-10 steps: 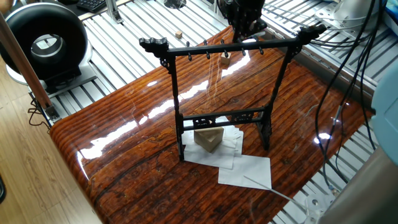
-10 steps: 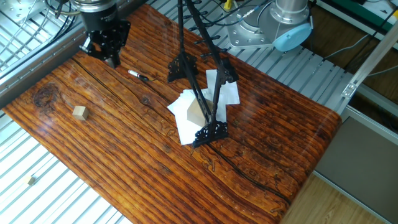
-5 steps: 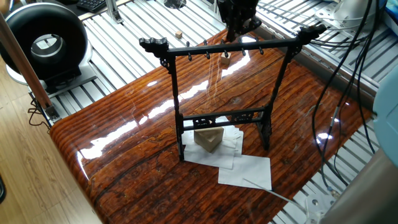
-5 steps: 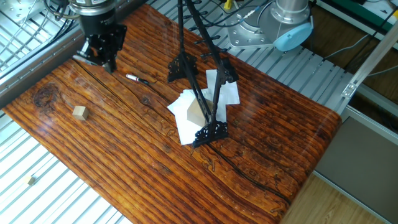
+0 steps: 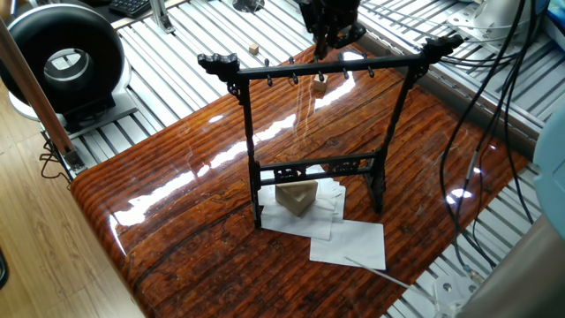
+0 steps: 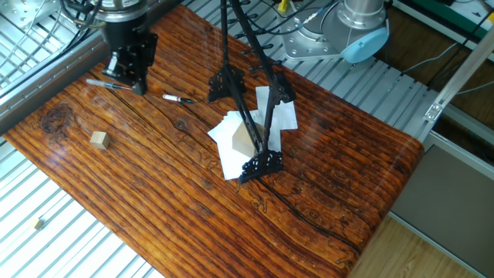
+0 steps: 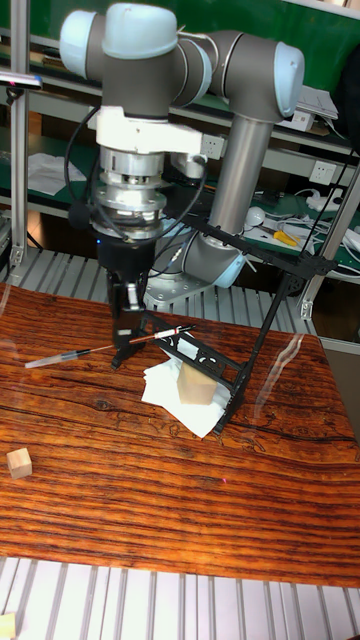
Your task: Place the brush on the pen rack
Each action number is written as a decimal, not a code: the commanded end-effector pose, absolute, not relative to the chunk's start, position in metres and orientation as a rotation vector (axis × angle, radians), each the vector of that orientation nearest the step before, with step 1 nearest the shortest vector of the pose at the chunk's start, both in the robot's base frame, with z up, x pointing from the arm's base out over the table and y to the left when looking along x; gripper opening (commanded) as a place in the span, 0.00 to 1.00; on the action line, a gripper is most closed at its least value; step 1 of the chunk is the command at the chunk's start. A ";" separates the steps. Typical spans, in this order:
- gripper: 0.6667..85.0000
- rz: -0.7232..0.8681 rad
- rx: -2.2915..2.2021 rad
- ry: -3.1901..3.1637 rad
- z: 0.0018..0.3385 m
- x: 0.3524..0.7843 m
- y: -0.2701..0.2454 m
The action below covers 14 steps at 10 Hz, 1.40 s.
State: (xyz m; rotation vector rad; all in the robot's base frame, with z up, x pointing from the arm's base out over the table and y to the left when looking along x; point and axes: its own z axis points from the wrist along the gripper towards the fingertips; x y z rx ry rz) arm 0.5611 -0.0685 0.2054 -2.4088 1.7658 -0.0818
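Gripper: clamped on brush, held level above table; rack well right.

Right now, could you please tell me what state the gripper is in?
Gripper: shut on the thin dark-shafted brush, held roughly level well above the wooden table.

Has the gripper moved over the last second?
Yes. In the other fixed view the gripper has shifted toward the wooden block, and a thin rod now sticks out to its left.
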 end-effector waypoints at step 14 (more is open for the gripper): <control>0.00 0.204 -2.485 1.519 0.224 0.516 -0.003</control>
